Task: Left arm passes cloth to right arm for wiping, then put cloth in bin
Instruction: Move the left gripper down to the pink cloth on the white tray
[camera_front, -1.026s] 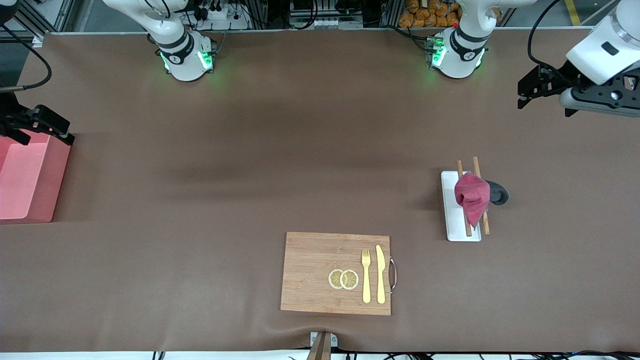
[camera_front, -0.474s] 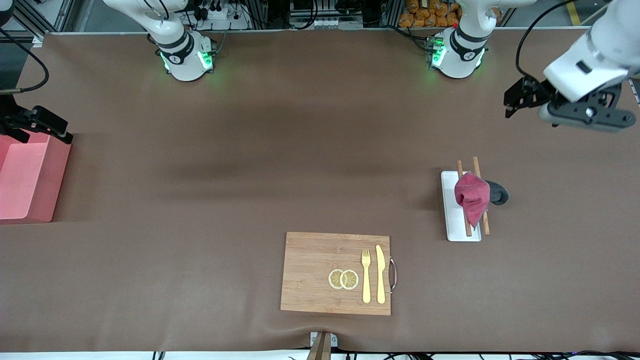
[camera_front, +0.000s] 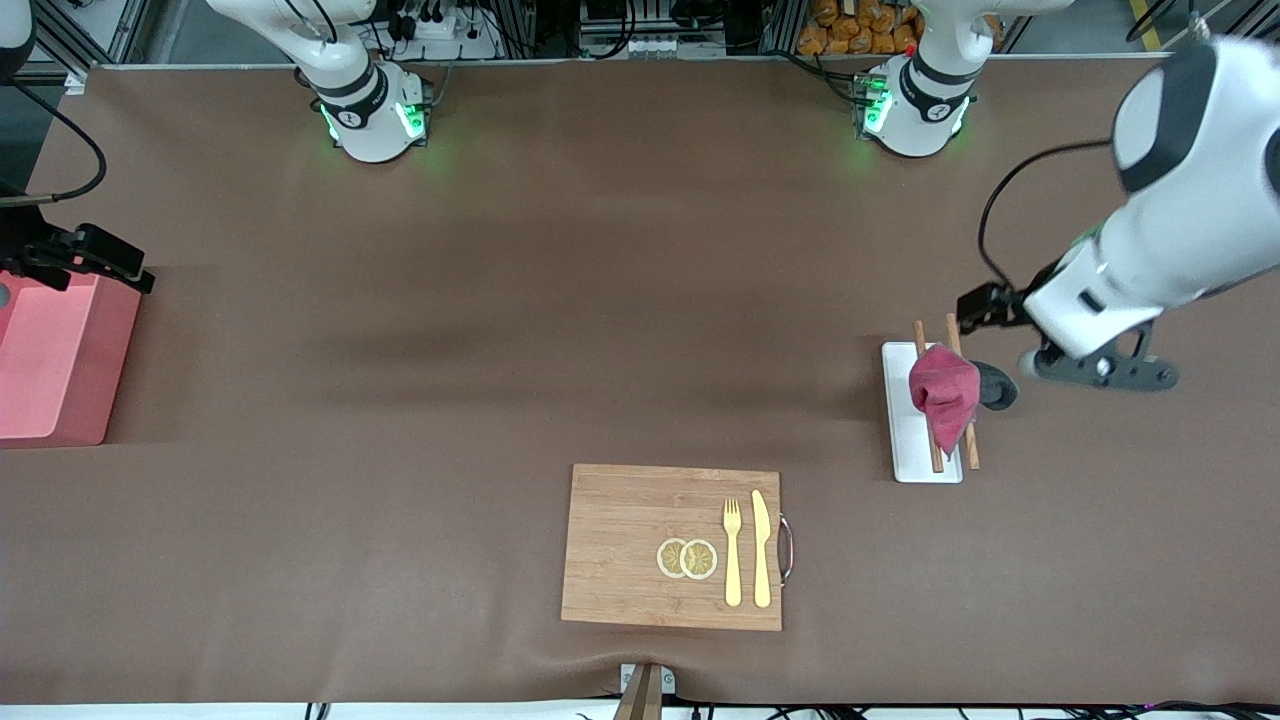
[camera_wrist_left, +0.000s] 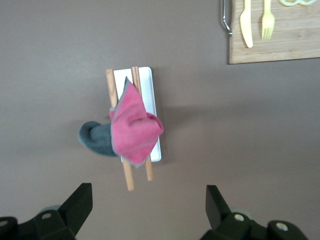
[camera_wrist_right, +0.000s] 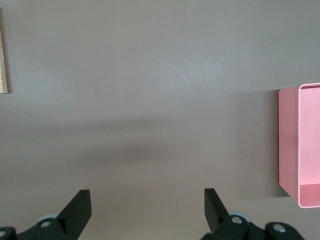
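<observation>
the pink bin (camera_front: 55, 365) is sitting empty at the right arm's end of the table (camera_front: 500, 350). the maroon cloth (camera_front: 944, 392), bunched with a grey tail, is lying over chopsticks (camera_front: 968, 448) on a white tray (camera_front: 908, 440). the left end effector (camera_wrist_left: 145, 205) is hovering open over it; the right end effector (camera_wrist_right: 146, 205) is waiting open beside the bin.

Cloth (camera_front: 944, 393): soft maroon fabric, matt, crumpled; dark grey part looks fuzzier. Tray (camera_front: 905, 445): white, smooth, slightly glossy, probably plastic. Chopsticks (camera_front: 969, 445): plain wood, matt. Cutting board (camera_front: 630, 540): light bamboo-like wood, visible grain, metal handle at one edge. Fork (camera_front: 733, 552) and knife (camera_front: 762, 548): pale yellow, smooth. Bin (camera_front: 55, 360): pink plastic, smooth, faint sheen. Table cover (camera_front: 500, 330): brown, matt, slightly wrinkled. Left arm (camera_front: 1150, 240): glossy white shell, black bands.
</observation>
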